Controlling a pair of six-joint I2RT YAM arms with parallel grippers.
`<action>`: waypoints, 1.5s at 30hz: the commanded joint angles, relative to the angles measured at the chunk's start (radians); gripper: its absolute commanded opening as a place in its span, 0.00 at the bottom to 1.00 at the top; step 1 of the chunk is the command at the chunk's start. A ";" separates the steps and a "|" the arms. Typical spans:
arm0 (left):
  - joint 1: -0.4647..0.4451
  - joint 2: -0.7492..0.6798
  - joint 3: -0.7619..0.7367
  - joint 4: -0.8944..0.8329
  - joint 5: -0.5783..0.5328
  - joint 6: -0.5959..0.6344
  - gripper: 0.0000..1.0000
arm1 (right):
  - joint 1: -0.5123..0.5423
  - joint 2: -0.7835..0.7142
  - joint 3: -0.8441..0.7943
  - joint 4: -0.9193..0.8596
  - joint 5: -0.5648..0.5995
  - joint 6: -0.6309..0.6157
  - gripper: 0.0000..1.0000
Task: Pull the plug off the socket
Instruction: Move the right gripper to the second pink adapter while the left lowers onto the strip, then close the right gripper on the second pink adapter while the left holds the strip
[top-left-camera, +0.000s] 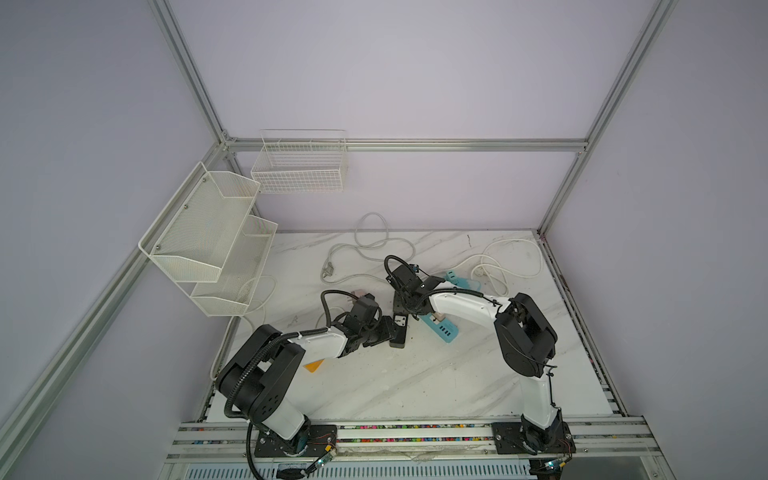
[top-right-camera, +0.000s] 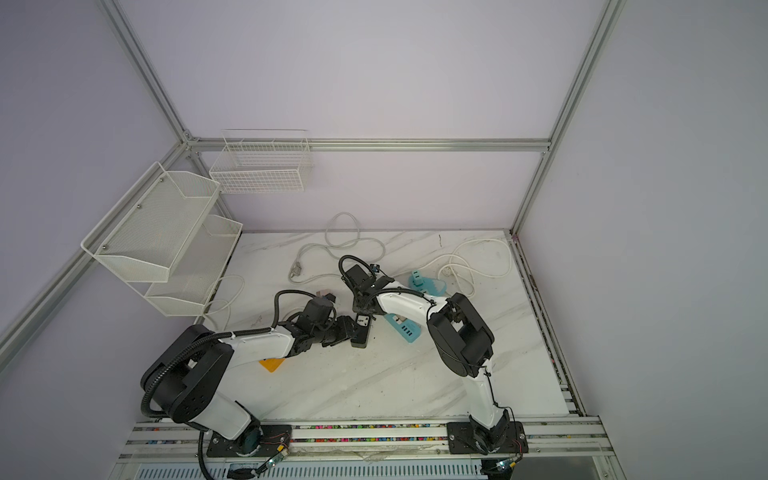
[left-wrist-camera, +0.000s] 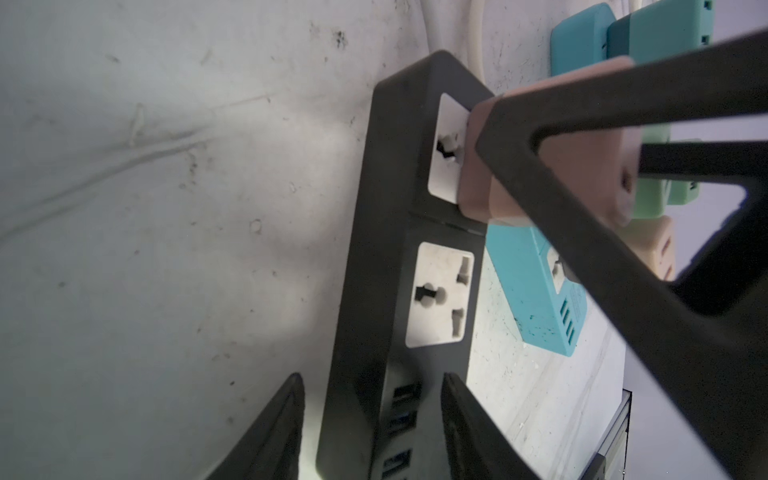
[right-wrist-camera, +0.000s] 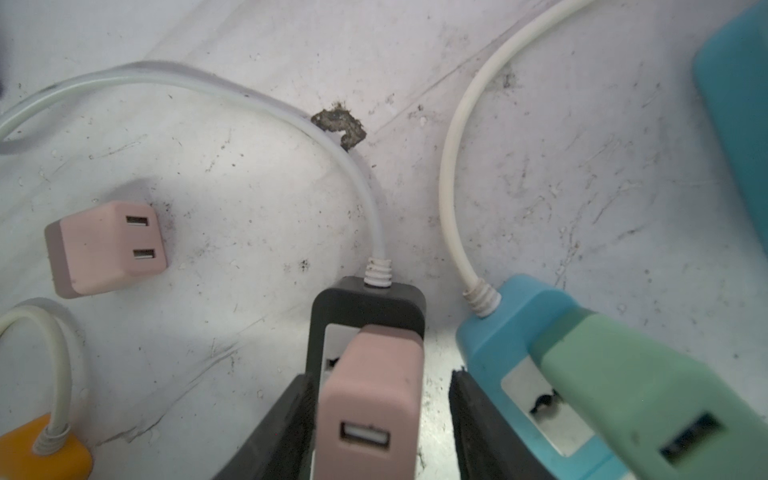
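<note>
On the marble surface (top-left-camera: 415, 374) lies a black power strip (left-wrist-camera: 374, 249); the left hand (left-wrist-camera: 372, 378) straddles its USB end, jaws narrow, a sliver of light on one side. The right hand (right-wrist-camera: 380, 376) brackets the pink plug (right-wrist-camera: 370, 399) — seated in the strip's far socket — with a gap beside one finger.

Plug (right-wrist-camera: 370, 399) sits in socket strip (left-wrist-camera: 374, 249), second strip (left-wrist-camera: 523, 291) alongside.

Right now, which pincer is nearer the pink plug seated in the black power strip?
Right. The right pincer straddles the pink plug, a finger on each side. The left pincer brackets the opposite end of the black power strip, by the USB ports.
</note>
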 joint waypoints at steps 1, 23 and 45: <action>-0.003 -0.001 0.000 0.034 0.022 0.020 0.53 | -0.003 0.020 -0.003 0.004 0.005 0.001 0.55; -0.006 0.031 -0.038 -0.020 0.017 0.018 0.49 | -0.001 0.046 0.014 -0.001 0.005 -0.015 0.45; -0.027 0.060 -0.051 -0.107 -0.027 0.001 0.49 | 0.001 0.041 0.043 -0.029 0.025 -0.026 0.30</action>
